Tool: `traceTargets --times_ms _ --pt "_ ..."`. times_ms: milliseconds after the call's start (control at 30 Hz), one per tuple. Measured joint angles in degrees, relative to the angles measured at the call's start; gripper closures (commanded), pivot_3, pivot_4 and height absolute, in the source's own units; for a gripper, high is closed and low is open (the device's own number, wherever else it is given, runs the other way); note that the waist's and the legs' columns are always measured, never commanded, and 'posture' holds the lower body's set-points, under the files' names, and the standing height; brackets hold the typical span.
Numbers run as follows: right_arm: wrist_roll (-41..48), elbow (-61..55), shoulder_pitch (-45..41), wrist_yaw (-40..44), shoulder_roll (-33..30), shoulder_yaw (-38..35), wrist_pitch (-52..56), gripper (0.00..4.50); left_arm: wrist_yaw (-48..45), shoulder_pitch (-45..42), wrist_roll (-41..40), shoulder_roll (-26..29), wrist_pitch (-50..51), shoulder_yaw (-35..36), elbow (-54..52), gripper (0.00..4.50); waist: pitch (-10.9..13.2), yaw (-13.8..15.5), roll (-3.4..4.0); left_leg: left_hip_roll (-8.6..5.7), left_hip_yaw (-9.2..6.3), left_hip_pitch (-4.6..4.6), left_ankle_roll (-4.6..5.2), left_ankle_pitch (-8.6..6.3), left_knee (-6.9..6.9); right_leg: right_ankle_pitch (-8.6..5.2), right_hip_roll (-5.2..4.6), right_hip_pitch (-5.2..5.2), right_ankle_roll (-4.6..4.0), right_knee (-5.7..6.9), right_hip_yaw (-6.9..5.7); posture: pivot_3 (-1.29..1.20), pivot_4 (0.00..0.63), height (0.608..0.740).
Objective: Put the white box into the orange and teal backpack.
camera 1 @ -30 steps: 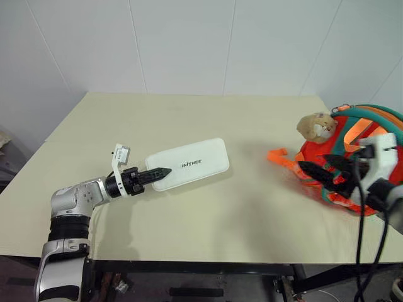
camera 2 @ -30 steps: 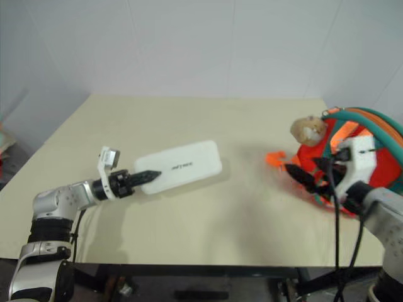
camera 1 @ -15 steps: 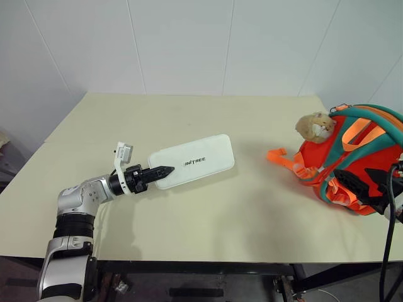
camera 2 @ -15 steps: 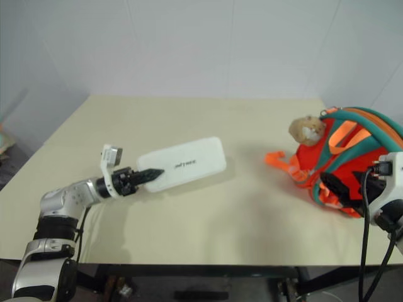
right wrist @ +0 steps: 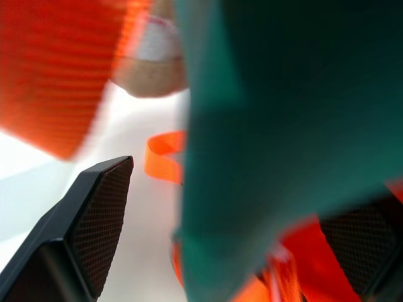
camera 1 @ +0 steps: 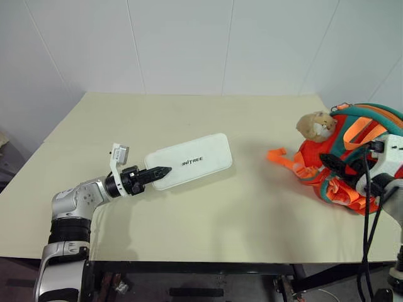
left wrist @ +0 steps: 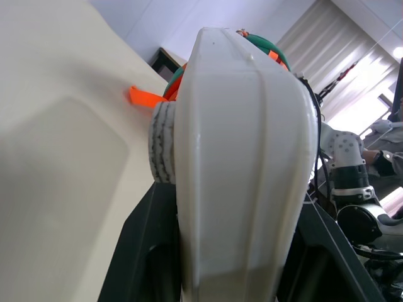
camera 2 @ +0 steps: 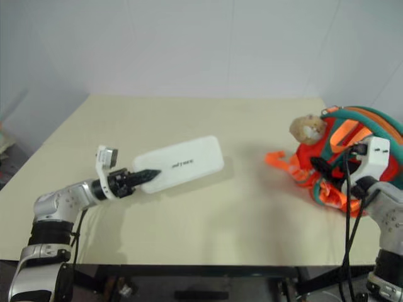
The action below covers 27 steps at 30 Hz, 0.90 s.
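Observation:
The white box (camera 1: 189, 162), long and flat with dark lettering, lies slanted over the table's left half. My left gripper (camera 1: 158, 171) is shut on its near end. In the left wrist view the box (left wrist: 242, 157) stands edge-on between the black fingers (left wrist: 148, 258). The orange and teal backpack (camera 1: 362, 135) sits at the table's right edge, a tan plush toy (camera 1: 317, 125) on its left side. My right gripper (camera 1: 332, 165) is open against the backpack's front. In the right wrist view a teal strap (right wrist: 271, 126) lies between its spread fingers (right wrist: 94, 220).
The beige table (camera 1: 189, 113) stands against white walls. Orange webbing (camera 1: 280, 156) trails from the backpack toward the middle. A black cable (camera 1: 365, 207) hangs from my right wrist near the table's front right corner.
My right gripper drew back toward the table's right corner, then pushed forward into the backpack's front, still open. The left gripper and the box have kept their place.

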Motion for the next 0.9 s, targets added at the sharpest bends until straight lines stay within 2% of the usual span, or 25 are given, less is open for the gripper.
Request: traceTargets --times_ms 100,200,367,467,900 --pt "-1.0 4.4 -2.1 0.0 1.1 1.4 -4.9 0.61 0.6 0.2 -0.7 0.0 0.1 0.2 -0.3 3.18 0.0 0.0 0.0 0.0 0.03 0.0 0.0 0.0 0.03 0.02 0.0 0.0 0.03 0.0 0.03 0.0 0.15 0.74" --pt "-0.4 5.9 -3.6 1.5 3.3 2.2 -8.5 1.63 0.9 0.6 -0.7 0.6 0.0 0.3 -0.4 3.18 0.0 -0.3 0.0 0.0 0.03 0.01 -0.02 0.01 0.02 0.02 0.01 0.0 0.04 0.02 0.04 0.0 0.15 0.74" --pt "1.2 3.6 -3.4 4.2 3.4 4.7 -8.7 3.46 1.1 1.0 -0.7 3.7 -1.3 1.8 -0.1 3.18 0.0 -0.7 0.01 0.0 0.05 0.0 -0.02 0.01 -0.01 0.02 0.0 -0.01 0.04 0.0 0.04 0.0 0.15 0.74" --pt "3.1 1.4 -3.4 5.6 3.4 6.1 -7.5 4.35 1.1 2.3 -0.7 5.2 -2.5 2.9 0.5 3.18 0.0 -1.2 0.01 0.01 0.05 0.01 -0.02 0.01 -0.01 0.02 0.0 -0.02 0.04 0.01 0.05 0.0 0.15 0.74" --pt "21.6 -9.0 -10.8 13.9 8.9 15.5 5.2 4.43 0.4 2.7 0.7 11.4 -9.5 3.6 8.0 3.18 0.0 -1.3 0.02 0.08 0.15 0.0 0.0 -0.01 -0.17 0.0 0.02 -0.14 0.0 0.0 0.07 0.0 0.15 0.74"
